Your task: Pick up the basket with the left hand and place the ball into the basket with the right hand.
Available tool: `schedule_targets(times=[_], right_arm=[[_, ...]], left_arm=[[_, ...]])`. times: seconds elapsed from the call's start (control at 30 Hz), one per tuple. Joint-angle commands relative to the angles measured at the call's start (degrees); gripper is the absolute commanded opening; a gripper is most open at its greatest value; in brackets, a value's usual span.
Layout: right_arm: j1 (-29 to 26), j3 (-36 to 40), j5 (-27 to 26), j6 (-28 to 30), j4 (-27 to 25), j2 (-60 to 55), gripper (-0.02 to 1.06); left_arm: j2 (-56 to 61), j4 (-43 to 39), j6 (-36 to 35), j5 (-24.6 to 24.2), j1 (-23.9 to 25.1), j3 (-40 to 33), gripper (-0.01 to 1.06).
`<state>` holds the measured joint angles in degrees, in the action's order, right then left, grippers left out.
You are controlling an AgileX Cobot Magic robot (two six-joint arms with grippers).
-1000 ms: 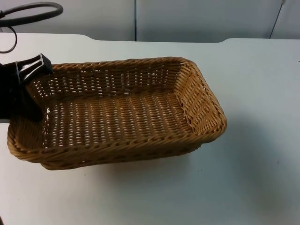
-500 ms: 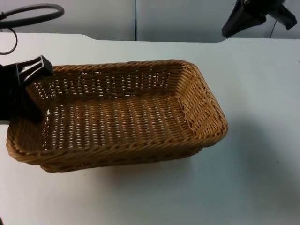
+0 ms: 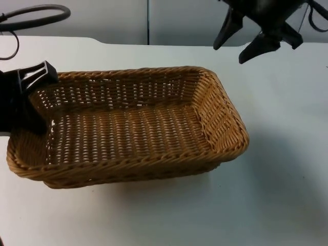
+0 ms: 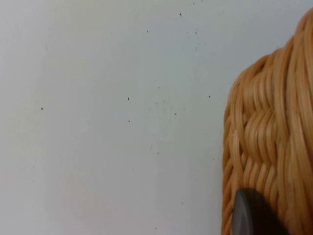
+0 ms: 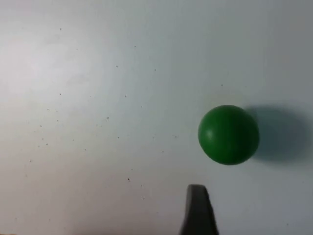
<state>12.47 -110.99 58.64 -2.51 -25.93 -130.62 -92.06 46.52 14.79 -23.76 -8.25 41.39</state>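
On your white worktop (image 3: 287, 195) the rectangular brown wicker basket (image 3: 128, 128) sits clamped at its left rim by the left gripper (image 3: 31, 82), while your right gripper (image 3: 246, 43) hangs spread apart at the far edge, above the small green ball (image 5: 228, 134).

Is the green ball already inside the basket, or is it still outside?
Outside. The green ball lies on the white table, and the basket holds nothing.
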Motion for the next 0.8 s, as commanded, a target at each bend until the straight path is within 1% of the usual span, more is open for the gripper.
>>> schedule_targets(times=[0.0,0.03,0.07,0.17,0.27,0.53,0.7,0.77], right_arm=[[3.1,-0.5,-2.7,-2.7,5.9,-0.7,0.58],[3.1,-0.5,-2.7,-2.7,5.9,-0.7,0.58],[4.2,-0.5,-3.5,-4.6,7.9,-1.1,0.58],[4.9,-0.5,-4.0,-6.2,8.0,-2.1,0.58],[5.0,-0.5,-3.1,-7.9,8.3,-3.6,0.58],[5.7,-0.5,-3.0,-7.8,8.3,-5.6,0.59],[6.3,-0.5,-3.6,-7.4,8.1,-6.9,0.59],[6.6,-0.5,-4.4,-6.4,8.0,-7.9,0.59]], left_arm=[[0.8,0.8,-0.2,0.5,0.0,-0.1,0.0],[0.8,0.8,-0.2,0.5,0.0,-0.1,0.0],[0.8,0.8,-0.2,0.5,0.0,-0.1,0.0],[0.8,0.7,-0.2,0.5,0.0,-0.1,0.0],[0.8,0.0,-0.2,0.1,0.0,-0.1,0.0],[0.8,-0.8,-0.1,-0.1,0.0,-0.1,0.0],[0.8,-1.3,-0.2,-0.1,0.0,-0.1,0.0],[0.8,-2.0,-0.2,-0.1,0.0,-0.1,0.0]])
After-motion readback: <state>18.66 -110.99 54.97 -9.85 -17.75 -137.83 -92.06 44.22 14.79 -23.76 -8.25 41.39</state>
